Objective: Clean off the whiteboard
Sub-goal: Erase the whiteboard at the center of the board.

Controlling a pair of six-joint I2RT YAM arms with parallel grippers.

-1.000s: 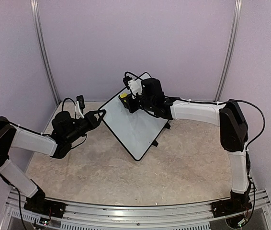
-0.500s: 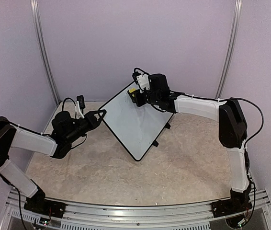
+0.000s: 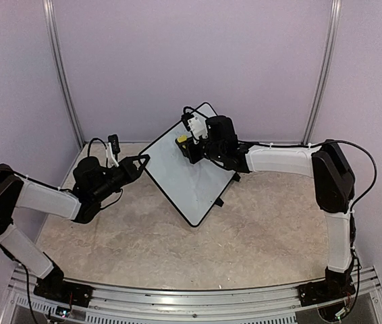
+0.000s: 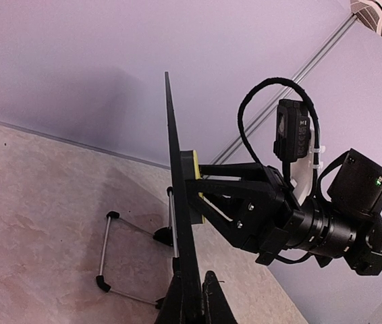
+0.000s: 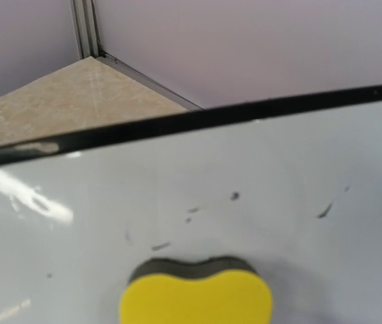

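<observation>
The whiteboard (image 3: 189, 177) stands tilted on its grey metal-rod stand (image 4: 106, 250) at the table's middle back. My left gripper (image 3: 142, 160) is shut on its left corner. The left wrist view shows the board edge-on (image 4: 176, 175) between my fingertips (image 4: 213, 305). My right gripper (image 3: 189, 146) is shut on a yellow sponge (image 3: 181, 140) and presses it flat on the board's upper part. In the right wrist view the sponge (image 5: 196, 298) sits just below several small dark marks (image 5: 235, 196) near the board's black rim (image 5: 177, 123); my right fingers are hidden there.
Purple walls with metal corner posts (image 3: 63, 74) close in the back and sides. The beige tabletop (image 3: 177, 250) stretches in front of the board. The stand's feet (image 3: 219, 201) stick out at the board's right. An aluminium rail (image 3: 191, 304) runs along the near edge.
My right gripper slid the sponge up and right toward the board's top corner, then back down and left a little. The left gripper and the board have not moved.
</observation>
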